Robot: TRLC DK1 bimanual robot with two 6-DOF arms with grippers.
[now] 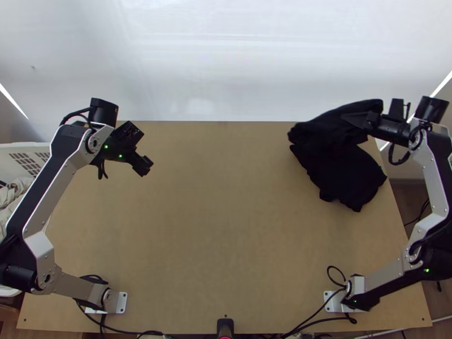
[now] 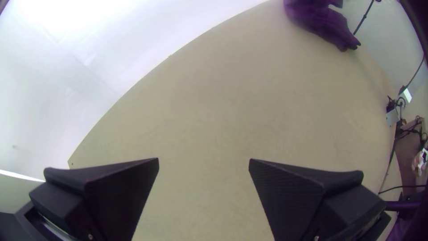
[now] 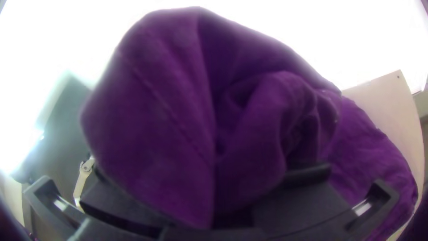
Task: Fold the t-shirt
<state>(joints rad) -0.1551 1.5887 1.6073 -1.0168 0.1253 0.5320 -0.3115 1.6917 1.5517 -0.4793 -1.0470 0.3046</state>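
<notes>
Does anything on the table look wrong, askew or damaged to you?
No damage or spill stands out. The t-shirt looks untidy, though: bunched at the far right of the table, held by the right gripper, not spread flat.

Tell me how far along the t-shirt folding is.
Done: no neat fold shows, so it looks barely begun. In hand: the right pincer grips part of the t-shirt; the rest lies bunched on the table. Left to do: apparently spreading, then folding; the left pincer is open, empty.
</notes>
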